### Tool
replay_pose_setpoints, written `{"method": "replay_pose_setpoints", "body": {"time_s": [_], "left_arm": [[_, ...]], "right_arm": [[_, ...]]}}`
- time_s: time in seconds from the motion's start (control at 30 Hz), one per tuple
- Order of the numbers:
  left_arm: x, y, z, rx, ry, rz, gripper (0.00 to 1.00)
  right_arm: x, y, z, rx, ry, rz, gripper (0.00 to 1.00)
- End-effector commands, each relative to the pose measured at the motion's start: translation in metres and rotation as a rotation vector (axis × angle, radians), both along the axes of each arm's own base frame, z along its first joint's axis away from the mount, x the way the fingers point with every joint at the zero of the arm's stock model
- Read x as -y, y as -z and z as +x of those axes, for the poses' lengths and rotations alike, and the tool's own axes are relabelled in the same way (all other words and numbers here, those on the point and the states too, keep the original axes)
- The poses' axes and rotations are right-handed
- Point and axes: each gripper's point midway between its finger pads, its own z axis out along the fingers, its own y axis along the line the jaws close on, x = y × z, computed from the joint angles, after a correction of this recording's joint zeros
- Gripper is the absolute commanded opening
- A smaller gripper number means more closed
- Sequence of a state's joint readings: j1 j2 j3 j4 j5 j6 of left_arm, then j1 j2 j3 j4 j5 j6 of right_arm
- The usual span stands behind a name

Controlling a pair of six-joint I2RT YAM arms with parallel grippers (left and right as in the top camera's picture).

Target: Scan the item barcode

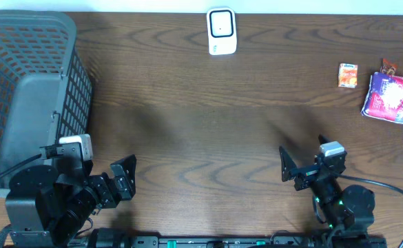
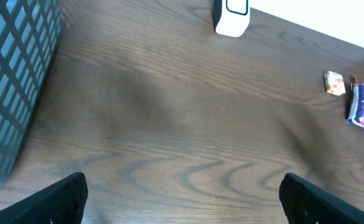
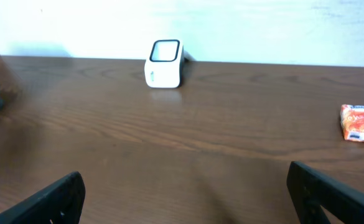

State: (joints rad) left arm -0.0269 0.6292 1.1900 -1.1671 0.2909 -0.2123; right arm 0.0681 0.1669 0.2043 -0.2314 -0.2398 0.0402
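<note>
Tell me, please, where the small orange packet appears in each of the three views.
Overhead: small orange packet at upper right, just left of the purple packet.
Left wrist: far right, in the upper half.
Right wrist: at the right edge, mid-height.
Shared landmark: the white scanner, left of the packet in every view.

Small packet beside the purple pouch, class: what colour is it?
The small packet is orange, seen best in the right wrist view.

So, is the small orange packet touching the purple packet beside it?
Apart. The overhead view shows bare table between the orange packet and the purple packet; the left wrist view shows the same gap.
</note>
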Motion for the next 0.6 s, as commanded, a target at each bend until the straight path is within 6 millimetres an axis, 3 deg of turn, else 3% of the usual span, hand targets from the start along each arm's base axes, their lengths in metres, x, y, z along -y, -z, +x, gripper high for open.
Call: {"method": "replay_pose_setpoints", "body": {"time_s": [0.0,0.27,0.57], "left_arm": [[0.002,-0.005,-0.001,0.012,0.008,-0.008,0.98],[0.002,-0.005,-0.001,0.012,0.008,-0.008,0.98],[0.002,-0.005,-0.001,0.012,0.008,-0.008,0.98]], "right_arm": [[0.002,0.004,0.000,0.033,0.004,-0.009,0.99],[0.014,0.025,0.003,0.072,0.056,-0.008,0.99],[0.025,0.019,0.007,0.131,0.120,-0.015,0.99]]}}
